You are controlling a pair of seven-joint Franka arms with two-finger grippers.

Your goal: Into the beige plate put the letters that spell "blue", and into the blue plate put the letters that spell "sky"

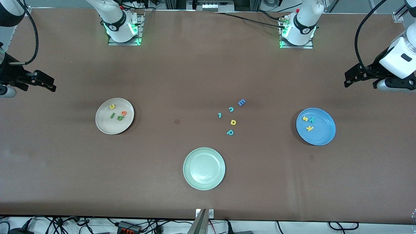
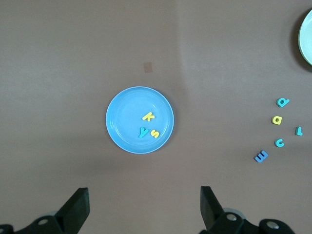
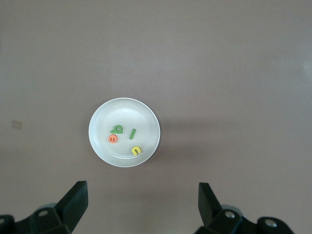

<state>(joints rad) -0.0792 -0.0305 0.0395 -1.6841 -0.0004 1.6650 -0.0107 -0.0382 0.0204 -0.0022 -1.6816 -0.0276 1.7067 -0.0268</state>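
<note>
- The round cream-beige plate (image 1: 114, 116) lies toward the right arm's end of the table. In it lie the green foam "b" (image 1: 120, 118), the green straight-bar "l" (image 1: 112, 115), the yellow "u" (image 1: 112, 106) and the orange "e" (image 1: 123, 112).
- The round bright blue plate (image 1: 315, 126) lies toward the left arm's end. It holds the yellow "s" (image 1: 305, 118), the yellow "k" (image 1: 310, 128) and the teal "y" (image 1: 311, 120), close together.
- Judged from this, both words are sorted and nothing of the task is left to move.
- The left gripper (image 2: 145, 207) hangs high above the table at its own end, fingers spread wide, holding nothing. The right gripper (image 3: 142, 204) does the same at its end, wide apart and empty. Both arms wait.
- Between the plates, loose on the brown table (image 1: 65, 169), lie the blue capital "E" (image 1: 241, 102), the teal "c" (image 1: 231, 109), the small teal hooked piece (image 1: 220, 115), the yellow "a" (image 1: 233, 122) and the teal "p" (image 1: 230, 132). The pale green plate (image 1: 204, 168) lies empty, nearer the front camera.
- Risk: a needless further pick. The teal "c" or yellow "a" could be mistaken for a wanted letter by colour.
- Risk: a gripper sweeping low across a plate could nudge it and scatter the light foam pieces.
</note>
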